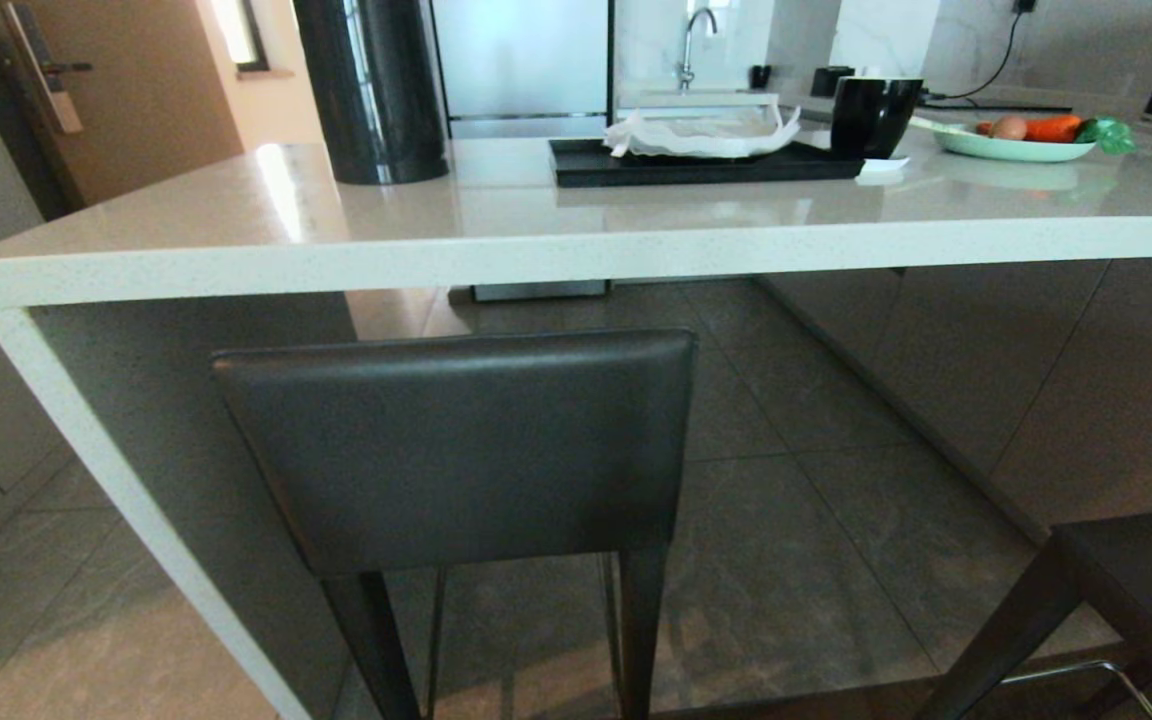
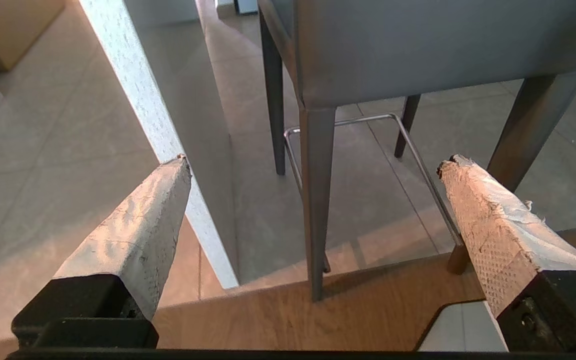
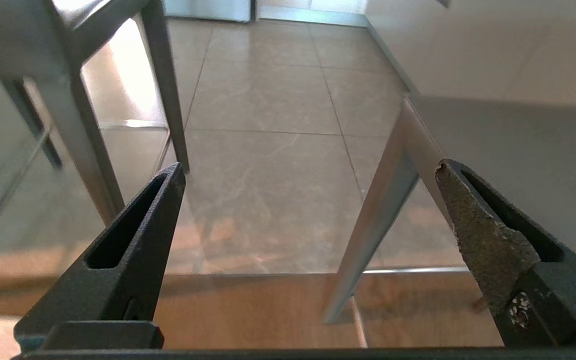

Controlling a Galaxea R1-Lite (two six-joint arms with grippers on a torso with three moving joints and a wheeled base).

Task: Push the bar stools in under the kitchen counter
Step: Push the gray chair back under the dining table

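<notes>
- Head view: one stool [image 1: 456, 450] stands tucked at the table [image 1: 576, 250] edge; a second stool [image 1: 1126, 600] sits right, farther out.
- Left gripper [image 2: 313, 165], jaws spread, faces the first stool's legs, apart.
- Right gripper [image 3: 308, 170], jaws spread, hangs between both stools, touching neither.

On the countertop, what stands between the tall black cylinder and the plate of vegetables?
In the head view, a black tray holding crumpled white paper, then a black mug, on the kitchen counter.
</notes>
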